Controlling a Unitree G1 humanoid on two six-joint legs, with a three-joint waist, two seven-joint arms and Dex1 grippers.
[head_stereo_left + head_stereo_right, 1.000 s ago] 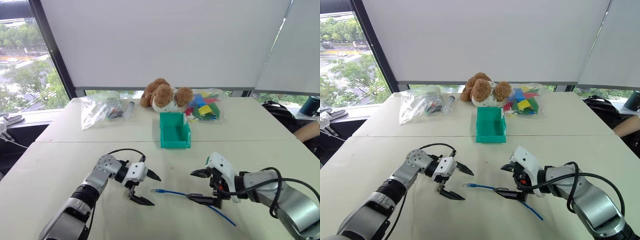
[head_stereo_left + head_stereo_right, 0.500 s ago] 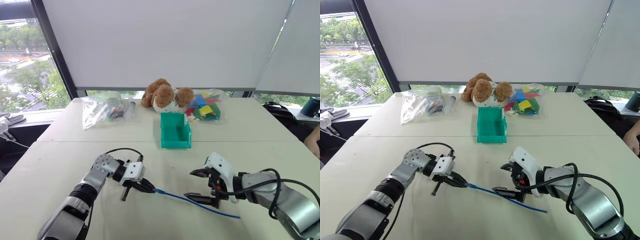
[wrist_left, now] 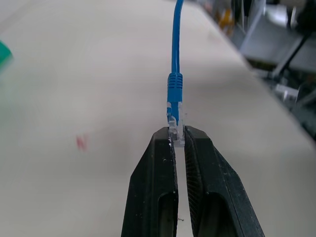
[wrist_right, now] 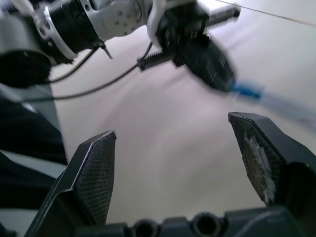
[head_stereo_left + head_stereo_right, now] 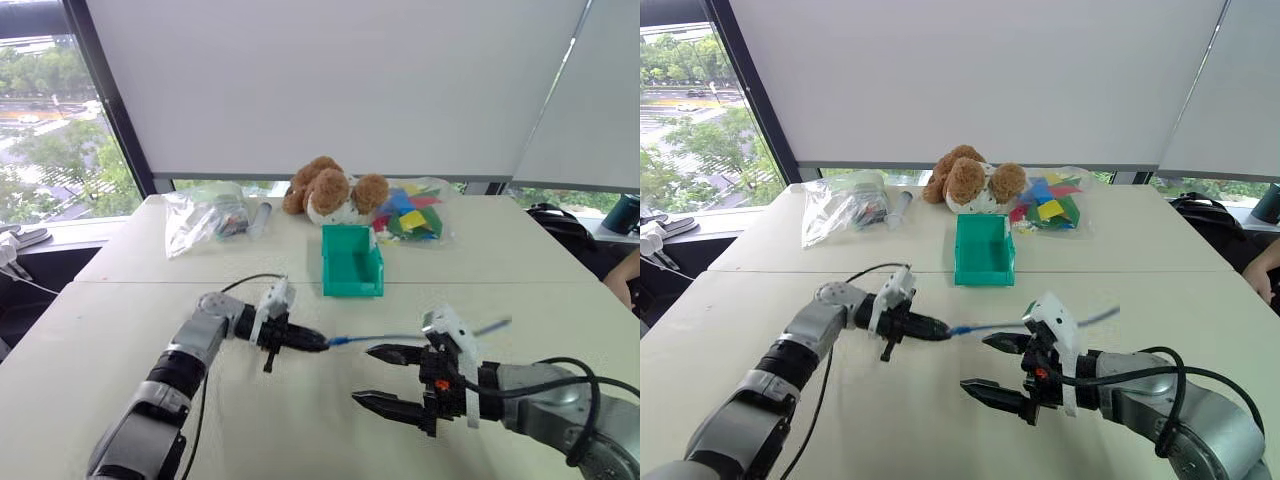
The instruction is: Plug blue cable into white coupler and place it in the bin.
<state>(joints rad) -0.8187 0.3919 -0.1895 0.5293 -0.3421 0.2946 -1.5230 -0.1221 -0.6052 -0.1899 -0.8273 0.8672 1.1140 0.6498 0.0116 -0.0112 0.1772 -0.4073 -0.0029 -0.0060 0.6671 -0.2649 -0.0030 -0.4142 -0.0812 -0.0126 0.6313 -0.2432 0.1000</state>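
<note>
Large pale beige table [image 5: 120, 300] bearing all items. Small boxy teal-green plastic bin [image 5: 351, 262] at 12 o'clock from both grippers, well apart. Right gripper [image 5: 385, 378] at 5 o'clock of table centre, jaws wide apart, holding nothing. Left gripper [image 5: 318, 342] at 9 o'clock from it, clamped on clear plug of thin bright blue cable [image 3: 175, 89], lifted off table, running toward 3 o'clock above right gripper.
</note>
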